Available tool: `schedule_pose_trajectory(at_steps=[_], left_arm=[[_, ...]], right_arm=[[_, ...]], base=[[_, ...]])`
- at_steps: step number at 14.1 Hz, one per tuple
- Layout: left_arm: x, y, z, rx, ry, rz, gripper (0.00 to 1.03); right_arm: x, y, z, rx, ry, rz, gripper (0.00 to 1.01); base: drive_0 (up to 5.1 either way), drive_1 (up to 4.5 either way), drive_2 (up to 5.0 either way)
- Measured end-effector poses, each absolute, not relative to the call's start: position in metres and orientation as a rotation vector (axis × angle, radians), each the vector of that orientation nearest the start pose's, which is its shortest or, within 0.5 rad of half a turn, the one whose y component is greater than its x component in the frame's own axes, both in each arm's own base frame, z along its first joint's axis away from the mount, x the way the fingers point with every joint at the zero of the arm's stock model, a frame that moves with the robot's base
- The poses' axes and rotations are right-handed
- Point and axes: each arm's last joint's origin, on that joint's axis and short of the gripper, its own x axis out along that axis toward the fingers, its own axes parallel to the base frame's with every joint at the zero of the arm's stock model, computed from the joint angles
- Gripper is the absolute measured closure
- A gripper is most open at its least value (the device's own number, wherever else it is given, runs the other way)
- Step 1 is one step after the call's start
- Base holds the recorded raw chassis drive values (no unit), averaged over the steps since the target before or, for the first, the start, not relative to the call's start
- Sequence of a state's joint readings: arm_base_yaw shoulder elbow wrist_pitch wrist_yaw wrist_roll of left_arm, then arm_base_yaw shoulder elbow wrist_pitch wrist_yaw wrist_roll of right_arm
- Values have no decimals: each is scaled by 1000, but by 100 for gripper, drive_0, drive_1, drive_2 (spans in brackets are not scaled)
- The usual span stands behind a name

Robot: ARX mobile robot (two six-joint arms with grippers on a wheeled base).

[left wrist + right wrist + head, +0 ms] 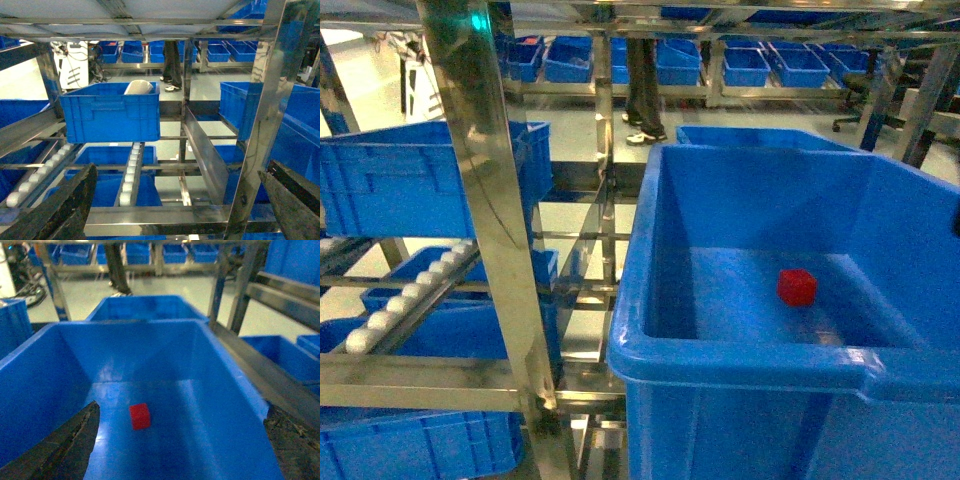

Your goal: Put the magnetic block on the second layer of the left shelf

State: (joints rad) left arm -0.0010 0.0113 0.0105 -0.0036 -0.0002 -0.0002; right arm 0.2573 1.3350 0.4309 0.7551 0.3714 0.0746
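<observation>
The magnetic block lies on the tote floor, lower centre of the right wrist frame. The right pincer, wide open and empty, should descend straight, centred over it.

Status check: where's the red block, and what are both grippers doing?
Both grippers open and empty: left gripper faces the left rack, right gripper above the big blue tote. Magnetic block loose on that tote's floor. Nothing blocking it.
</observation>
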Motion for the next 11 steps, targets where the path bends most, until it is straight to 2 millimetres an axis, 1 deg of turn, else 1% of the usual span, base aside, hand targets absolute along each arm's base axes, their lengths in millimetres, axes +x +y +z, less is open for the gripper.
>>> schedule_pose_trajectory(at_steps=[2, 3, 4, 5, 6, 7, 8, 9, 11], left_arm=[[98, 0, 166, 0, 4, -1, 5], [98, 0, 166, 0, 4, -1, 5], [98, 0, 166, 0, 4, -1, 5], [98, 0, 166, 0, 4, -1, 5], [98, 0, 166, 0, 4, -1, 5], [98, 0, 166, 0, 4, -1, 5], [98, 0, 166, 0, 4, 0, 5], [98, 0, 166, 0, 4, 0, 5], [98, 0, 166, 0, 4, 0, 5]], right_arm=[[196, 47, 217, -15, 30, -169, 3], [174, 39, 233, -18, -22, -176, 3], [163, 33, 239, -13, -21, -175, 3], [157, 28, 238, 7, 10, -166, 3], [157, 29, 236, 21, 26, -159, 3], [158, 27, 232, 24, 3, -79, 12], [152, 23, 223, 15, 3, -24, 25], [147, 19, 215, 10, 2, -10, 38], [137, 12, 199, 6, 5, -4, 75]], base=[[0, 0, 0], [0, 0, 0], [0, 0, 0], [0, 0, 0], [0, 0, 0], [0, 0, 0], [0, 0, 0], [0, 0, 0], [0, 0, 0]])
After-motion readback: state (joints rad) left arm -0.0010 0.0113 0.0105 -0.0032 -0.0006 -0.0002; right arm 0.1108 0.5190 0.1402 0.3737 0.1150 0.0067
